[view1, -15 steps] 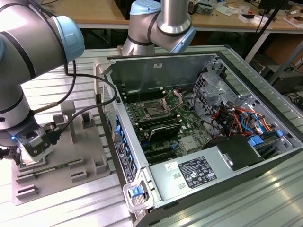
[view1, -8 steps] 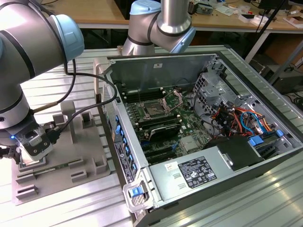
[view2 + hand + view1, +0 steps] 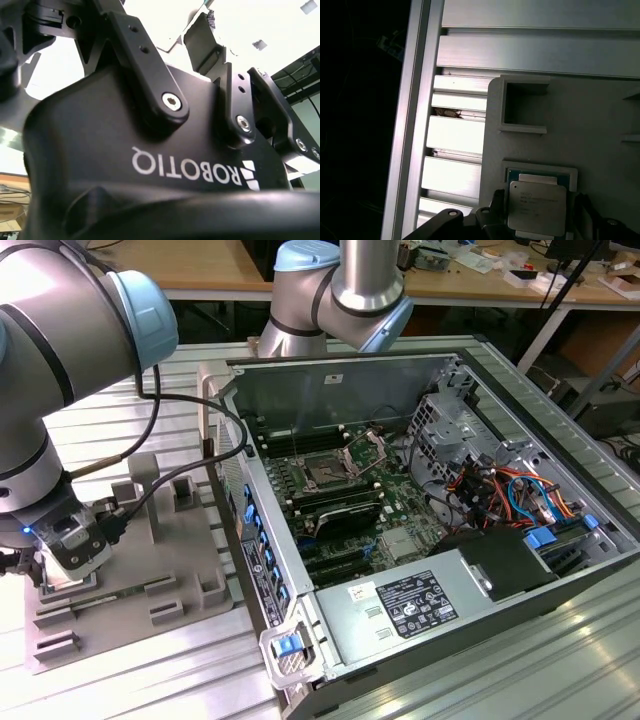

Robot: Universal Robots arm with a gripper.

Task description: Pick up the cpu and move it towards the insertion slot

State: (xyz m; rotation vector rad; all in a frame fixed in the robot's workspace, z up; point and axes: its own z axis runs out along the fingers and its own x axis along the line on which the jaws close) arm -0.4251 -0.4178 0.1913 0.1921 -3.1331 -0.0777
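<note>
While my hand sits low over the grey tray, narrowed around the cpu at two edges, I judge the pick-up not yet made; a lift would need to stay level, with the insertion slot well apart inside the open case.

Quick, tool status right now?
Tool: down at the chip in the grey tray; part open.
</note>
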